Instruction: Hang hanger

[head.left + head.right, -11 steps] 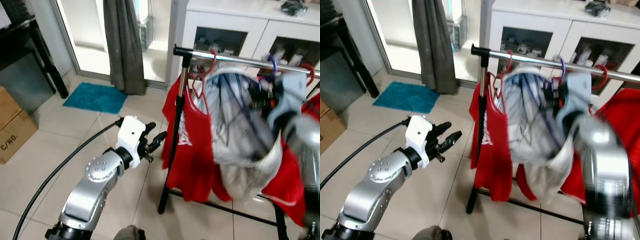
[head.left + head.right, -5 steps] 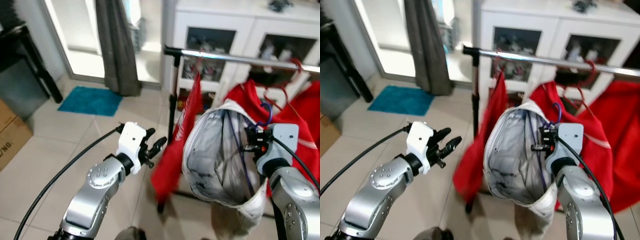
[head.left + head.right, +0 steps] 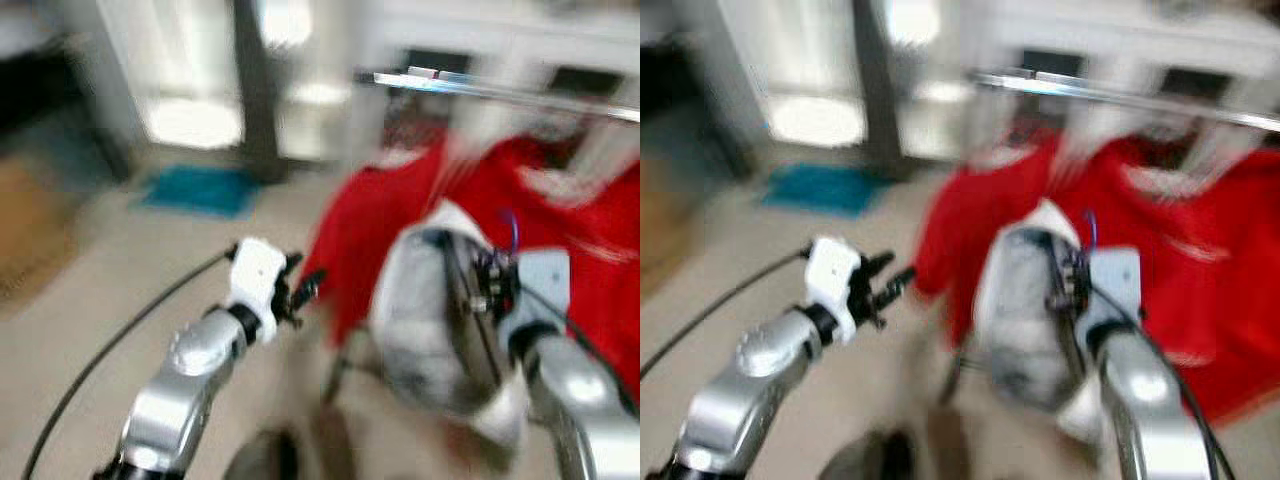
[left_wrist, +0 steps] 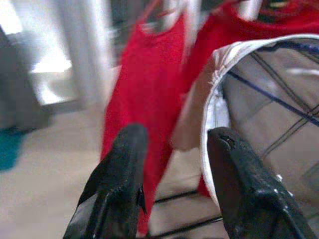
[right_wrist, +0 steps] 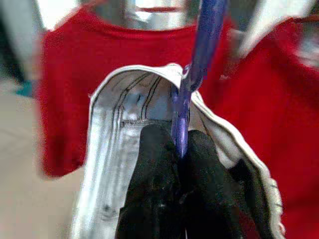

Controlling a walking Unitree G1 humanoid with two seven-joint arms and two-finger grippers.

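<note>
- The purple plastic hanger [image 5: 197, 64] carries a white shirt with thin dark stripes [image 5: 119, 149]; its neck stands up between the two black fingers of the right gripper [image 5: 178, 149], which are pressed together on it.
- The shirt's collar wraps round the hanger just above those fingertips, and the cloth falls away on both sides of them.
- In the blurred head views the hanger's hook [image 3: 511, 232] sits below the shiny metal rail of the clothes rack [image 3: 480, 86], seemingly not hooked on it, though the blur leaves this uncertain.
- Red garments [image 3: 1200, 260] hang from the rail behind the shirt, beyond the right gripper's fingertips.
- The left gripper [image 4: 174, 144] is held out to the side of the rack, its fingers [image 4: 122, 169] apart with nothing between them; the shirt's white edge lies just past one fingertip and a red top past the other.
- A teal mat [image 3: 195, 188] lies on the pale tiled floor [image 3: 110, 290], well away from both grippers.
</note>
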